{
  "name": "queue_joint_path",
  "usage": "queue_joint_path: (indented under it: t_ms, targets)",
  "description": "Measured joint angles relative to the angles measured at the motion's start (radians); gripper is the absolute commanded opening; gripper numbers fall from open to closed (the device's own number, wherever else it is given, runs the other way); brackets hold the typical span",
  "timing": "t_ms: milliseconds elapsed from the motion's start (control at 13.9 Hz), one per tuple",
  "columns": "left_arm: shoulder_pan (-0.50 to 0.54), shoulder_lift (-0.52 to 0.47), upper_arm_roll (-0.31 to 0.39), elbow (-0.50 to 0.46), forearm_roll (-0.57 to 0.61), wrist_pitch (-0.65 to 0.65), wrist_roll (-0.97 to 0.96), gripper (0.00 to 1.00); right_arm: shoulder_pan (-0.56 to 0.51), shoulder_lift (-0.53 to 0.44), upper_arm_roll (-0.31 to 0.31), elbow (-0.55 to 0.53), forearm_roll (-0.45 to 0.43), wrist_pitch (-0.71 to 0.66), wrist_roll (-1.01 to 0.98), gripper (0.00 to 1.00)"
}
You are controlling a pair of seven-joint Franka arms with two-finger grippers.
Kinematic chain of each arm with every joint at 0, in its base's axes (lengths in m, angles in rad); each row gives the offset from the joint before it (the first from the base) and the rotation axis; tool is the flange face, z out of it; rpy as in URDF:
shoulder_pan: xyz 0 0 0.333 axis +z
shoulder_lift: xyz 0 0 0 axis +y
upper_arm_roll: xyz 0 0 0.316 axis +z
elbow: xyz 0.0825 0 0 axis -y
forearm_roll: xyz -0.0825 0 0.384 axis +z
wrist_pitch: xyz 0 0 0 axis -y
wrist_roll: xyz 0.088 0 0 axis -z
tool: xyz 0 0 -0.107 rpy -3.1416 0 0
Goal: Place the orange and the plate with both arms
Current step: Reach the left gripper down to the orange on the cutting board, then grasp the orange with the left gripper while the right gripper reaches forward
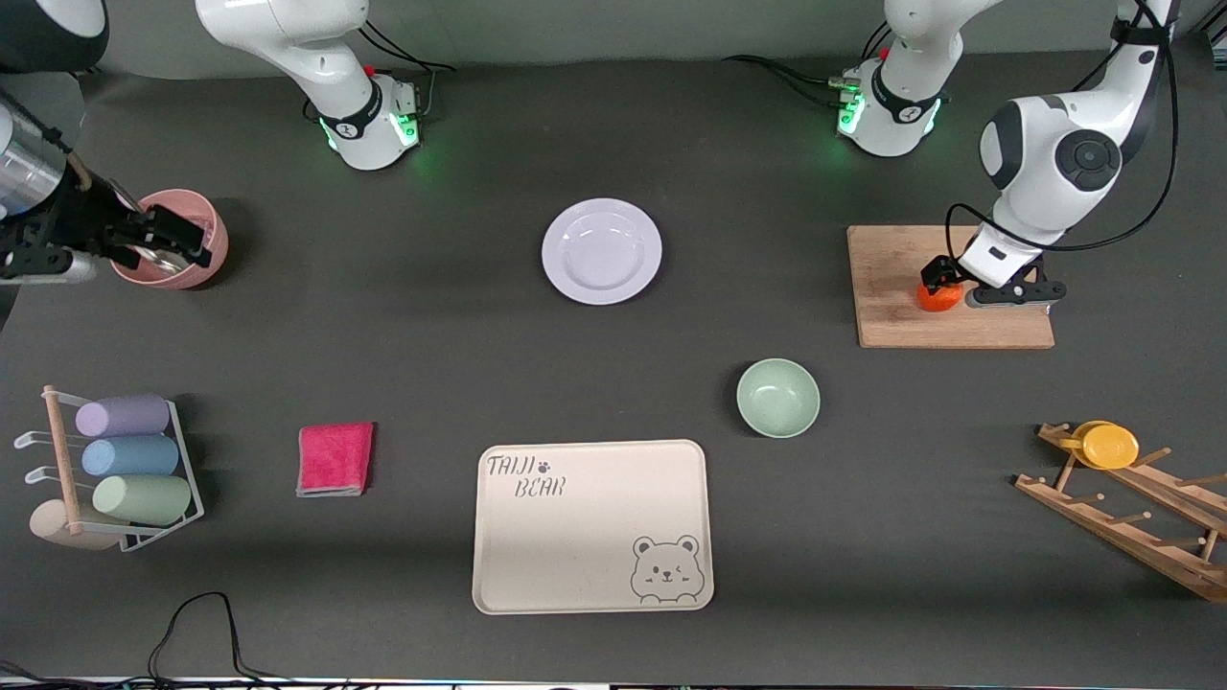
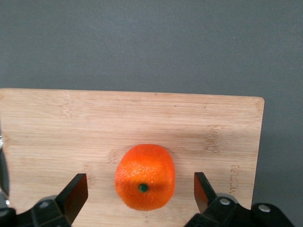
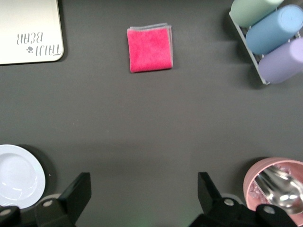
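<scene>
Left gripper (image 2: 138, 195) was down at the wooden cutting board (image 1: 891, 259), toward the left arm's end of the table — fingers (image 2: 75, 191) spread wide either side of the orange (image 1: 938, 296), not touching it. Orange sat on the board. Right gripper (image 3: 142, 196) hung released above bare table beside the pink cup (image 1: 177, 240). Plate (image 1: 602, 251) lay mid-table, farther from the front camera than the cream tray (image 1: 592, 525).

Orange (image 2: 145, 176) on cutting board (image 1: 896, 264); white plate (image 1: 601, 251) mid-table.
</scene>
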Motion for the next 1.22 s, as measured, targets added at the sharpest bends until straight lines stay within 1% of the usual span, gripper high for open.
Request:
queue_joint_path:
  t_ms: [72,216,432,576,719,863,935,1007,1079,1151,1223]
  targets:
    - [0.000,0.019,0.000,-0.011,0.000,0.032,-0.002,1.00,0.011,-0.033,0.000,-0.038,0.000,0.009,0.013,1.00]
    - [0.000,0.053,0.001,-0.024,0.000,0.078,-0.007,1.00,0.048,-0.069,0.002,-0.077,0.000,0.017,0.060,1.00]
    - [0.000,0.081,0.001,-0.026,0.000,0.088,-0.008,1.00,0.095,-0.073,0.006,-0.093,0.012,0.032,0.100,1.00]
    - [0.000,0.088,0.002,-0.026,0.000,0.089,-0.008,1.00,0.111,-0.066,0.007,-0.105,0.070,0.048,0.104,1.00]
    - [0.000,0.095,0.003,-0.026,0.003,0.089,-0.008,1.00,0.133,-0.052,0.007,-0.131,0.146,0.087,0.106,1.00]
    - [0.002,0.106,0.005,-0.027,0.019,0.089,-0.009,1.00,0.164,-0.044,0.007,-0.204,0.236,0.178,0.106,1.00]
    - [0.005,0.111,0.006,-0.027,0.023,0.089,-0.009,0.99,0.191,-0.041,0.007,-0.248,0.261,0.236,0.107,1.00]
    - [0.008,0.116,0.008,-0.027,0.028,0.089,-0.009,0.88,0.218,-0.036,0.008,-0.290,0.286,0.294,0.111,1.00]
    - [0.010,0.121,0.008,-0.027,0.030,0.089,-0.009,0.56,0.236,-0.032,0.008,-0.328,0.328,0.346,0.114,1.00]
    - [0.012,0.124,0.009,-0.027,0.032,0.089,-0.009,0.22,0.243,-0.030,0.009,-0.366,0.382,0.392,0.114,1.00]
    - [0.013,0.124,0.009,-0.026,0.041,0.090,-0.009,0.00,0.246,-0.027,0.008,-0.428,0.473,0.460,0.093,1.00]
